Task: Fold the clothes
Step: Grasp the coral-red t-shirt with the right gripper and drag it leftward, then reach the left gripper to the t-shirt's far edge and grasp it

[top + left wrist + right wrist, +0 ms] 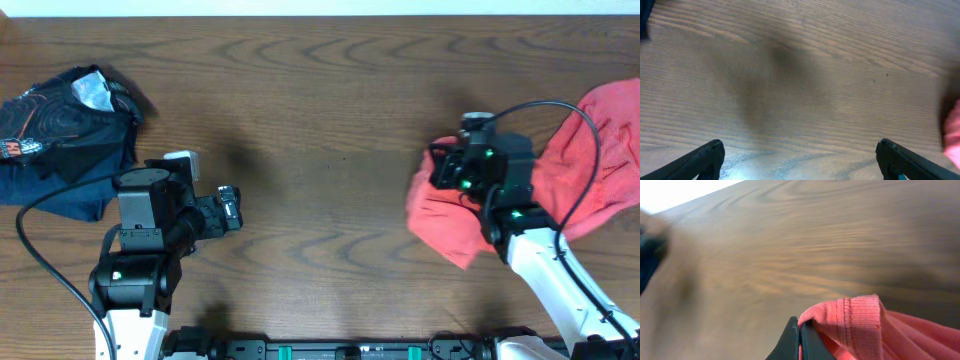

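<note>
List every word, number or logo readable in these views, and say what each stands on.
No text can be read here.
dark garment: an orange and pale print near its left edge, too small and blurred to read.
coral-red T-shirt: no lettering shows in any view.
table: bare wood grain, no text.

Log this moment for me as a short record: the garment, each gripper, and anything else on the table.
garment: red T-shirt, crumpled, on the right side of the table
right gripper: shut, pinching the shirt's ribbed edge
left gripper: open, above bare wood, holding nothing
other items: dark clothes heaped at far left
task stage: no fold made yet
</note>
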### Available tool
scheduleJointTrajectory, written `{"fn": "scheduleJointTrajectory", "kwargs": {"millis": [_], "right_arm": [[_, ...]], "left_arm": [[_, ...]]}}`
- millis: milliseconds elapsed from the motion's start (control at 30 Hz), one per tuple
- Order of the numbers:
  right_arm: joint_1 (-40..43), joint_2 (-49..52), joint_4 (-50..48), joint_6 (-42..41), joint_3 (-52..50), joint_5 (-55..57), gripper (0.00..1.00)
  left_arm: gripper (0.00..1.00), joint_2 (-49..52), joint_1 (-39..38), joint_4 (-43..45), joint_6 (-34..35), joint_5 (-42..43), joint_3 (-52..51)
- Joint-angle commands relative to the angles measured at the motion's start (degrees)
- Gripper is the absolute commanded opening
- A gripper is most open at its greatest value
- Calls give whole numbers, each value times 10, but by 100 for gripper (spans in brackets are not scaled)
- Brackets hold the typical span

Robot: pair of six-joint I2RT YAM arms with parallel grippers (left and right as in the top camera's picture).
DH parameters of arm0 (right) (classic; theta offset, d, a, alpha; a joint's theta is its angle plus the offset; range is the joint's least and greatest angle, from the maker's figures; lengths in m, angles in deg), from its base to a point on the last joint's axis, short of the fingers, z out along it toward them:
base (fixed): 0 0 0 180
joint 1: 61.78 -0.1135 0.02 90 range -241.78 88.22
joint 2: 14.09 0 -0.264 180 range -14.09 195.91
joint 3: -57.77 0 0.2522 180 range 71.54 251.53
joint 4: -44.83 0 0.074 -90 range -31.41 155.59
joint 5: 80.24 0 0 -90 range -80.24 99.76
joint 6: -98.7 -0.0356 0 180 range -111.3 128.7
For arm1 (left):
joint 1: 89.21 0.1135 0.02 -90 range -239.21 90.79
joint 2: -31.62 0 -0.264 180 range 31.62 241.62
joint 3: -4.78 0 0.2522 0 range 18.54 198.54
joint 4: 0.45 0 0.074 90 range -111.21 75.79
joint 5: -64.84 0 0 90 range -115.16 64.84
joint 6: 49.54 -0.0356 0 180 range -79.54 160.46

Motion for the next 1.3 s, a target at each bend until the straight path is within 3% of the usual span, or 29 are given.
{"fn": "scheduleJointTrajectory", "kwargs": {"millis": [0, 33, 67, 100, 167, 200, 233, 467, 667, 867, 1067, 1267], "right_arm": [[-42, 1, 7, 66, 8, -55, 1], [-50, 3, 10, 77, 8, -55, 1], [-57, 4, 12, 84, 8, -52, 20], [-60, 4, 14, 88, 8, -37, 47], [-56, 2, 14, 87, 8, -10, 73], [-50, -1, 13, 87, 8, -1, 94], [-43, -5, 14, 87, 9, 4, 99], [56, -56, 36, 39, 10, 8, 99], [129, -78, 153, 40, 10, 67, 99], [167, -78, 289, 18, 10, 223, 99], [172, -78, 315, 18, 10, 230, 99], [172, -78, 314, 18, 10, 230, 99]], "left_arm": [[98, 0, -2, 4, 5, 3, 9], [98, 0, -2, 6, 5, 3, 9], [98, 0, -2, 9, 5, 3, 9], [98, 0, -2, 14, 5, 3, 9], [98, 0, -2, 22, 5, 3, 9], [98, 0, -2, 26, 5, 3, 9], [98, 0, -2, 33, 5, 3, 9], [98, 4, -2, 76, 6, 36, 9], [98, 67, -22, 115, 30, 119, 9], [98, 187, -123, 181, 83, 119, 9], [98, 299, -245, 265, 135, 119, 9], [100, 399, -312, 348, 222, 119, 9]]}}
